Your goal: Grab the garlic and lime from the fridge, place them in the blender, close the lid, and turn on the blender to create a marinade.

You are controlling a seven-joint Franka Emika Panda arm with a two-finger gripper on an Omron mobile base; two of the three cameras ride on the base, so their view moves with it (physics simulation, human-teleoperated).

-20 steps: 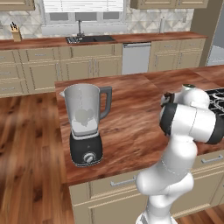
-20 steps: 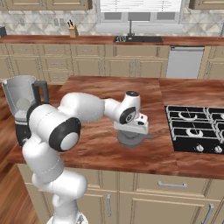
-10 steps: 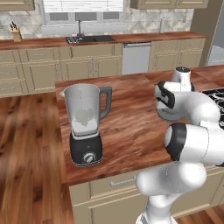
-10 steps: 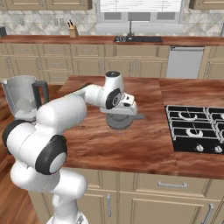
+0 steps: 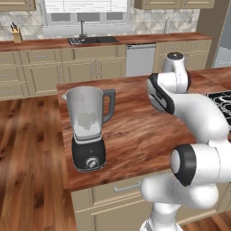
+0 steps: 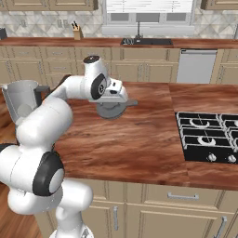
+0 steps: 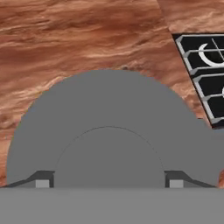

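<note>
One blender, one lid, one gripper. Hand view is showing wide-spread fingers flanking the lid's knob, clamped on it. Right base view is showing the lid above the wooden island, blender at 9 o'clock, stove at 3.

No text, label, brand, number or sign can be read anywhere: the blender and its dial are unmarked, as are the lid, the stove knobs and the cabinets.
</note>
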